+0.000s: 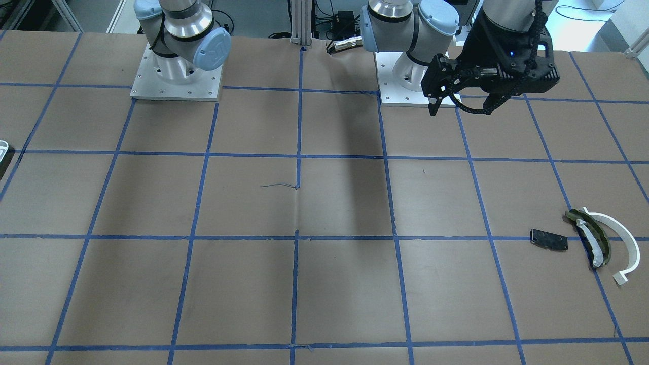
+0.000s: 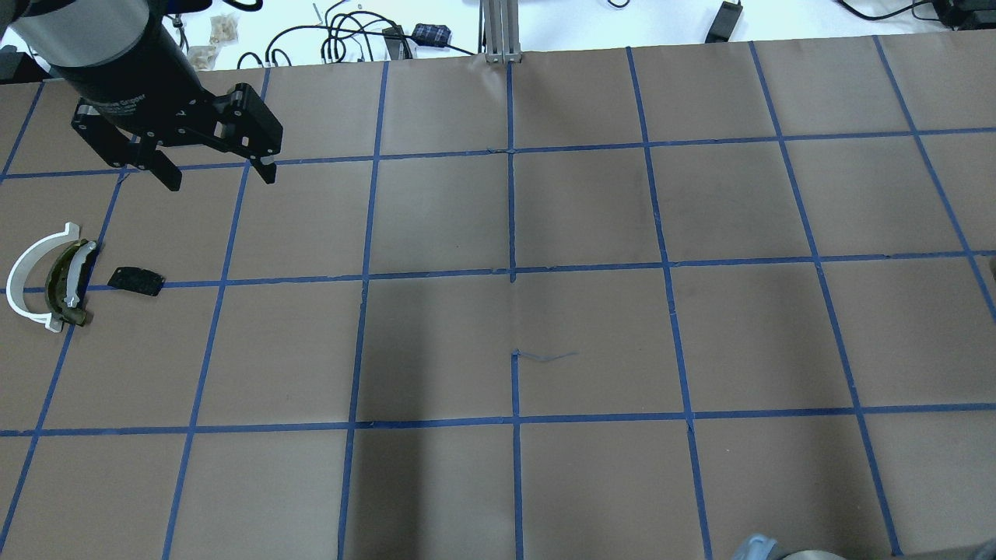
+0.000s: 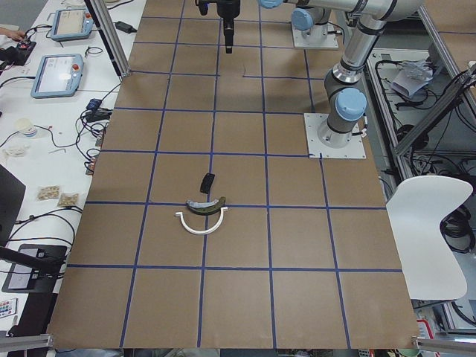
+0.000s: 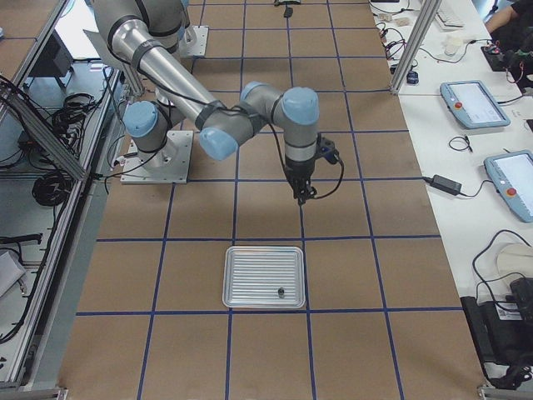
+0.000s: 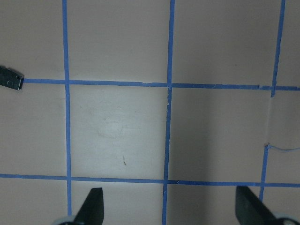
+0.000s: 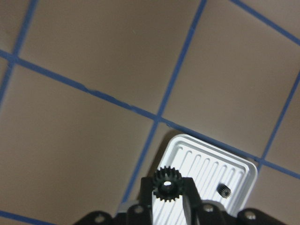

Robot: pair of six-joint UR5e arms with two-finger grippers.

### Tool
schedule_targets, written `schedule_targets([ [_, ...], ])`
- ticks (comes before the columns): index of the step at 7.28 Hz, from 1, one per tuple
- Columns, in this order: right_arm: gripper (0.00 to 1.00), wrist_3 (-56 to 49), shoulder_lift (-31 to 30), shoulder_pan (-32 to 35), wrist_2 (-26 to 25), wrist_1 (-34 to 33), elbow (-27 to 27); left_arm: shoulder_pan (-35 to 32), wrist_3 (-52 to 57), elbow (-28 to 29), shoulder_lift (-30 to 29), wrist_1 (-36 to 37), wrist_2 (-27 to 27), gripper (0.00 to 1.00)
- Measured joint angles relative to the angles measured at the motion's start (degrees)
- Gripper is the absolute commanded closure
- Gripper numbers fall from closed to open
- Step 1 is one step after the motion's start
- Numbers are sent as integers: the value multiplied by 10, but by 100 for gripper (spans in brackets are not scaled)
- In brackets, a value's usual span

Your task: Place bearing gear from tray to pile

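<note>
My right gripper (image 6: 167, 188) is shut on a small black bearing gear (image 6: 167, 181) and holds it above the table beside the tray (image 6: 197, 157), a white-rimmed ribbed tray. A second small black gear (image 6: 225, 190) lies in the tray. In the exterior right view the right gripper (image 4: 301, 197) hangs just past the tray (image 4: 241, 283). The pile lies far off on my left: a white arc (image 2: 23, 272), an olive curved piece (image 2: 66, 286) and a black plate (image 2: 135, 280). My left gripper (image 2: 220, 179) is open and empty above the table beyond the pile.
Brown paper with a blue tape grid covers the table. Both arm bases (image 1: 175, 76) stand at the near edge. Only a sliver of the tray (image 1: 2, 151) shows in the front view. Cables and tablets lie off the far edge.
</note>
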Motion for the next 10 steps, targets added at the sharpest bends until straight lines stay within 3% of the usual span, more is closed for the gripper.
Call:
schedule_targets([
  [4, 97, 502, 19, 314, 3, 55, 3, 0, 0, -1, 0, -1, 0, 0],
  [6, 96, 671, 81, 430, 5, 5, 3, 0, 0, -1, 0, -1, 0, 0],
  [8, 95, 744, 149, 494, 13, -62, 3, 0, 0, -1, 0, -1, 1, 0],
  [10, 94, 756, 195, 515, 65, -103, 4, 0, 0, -2, 0, -1, 1, 0],
])
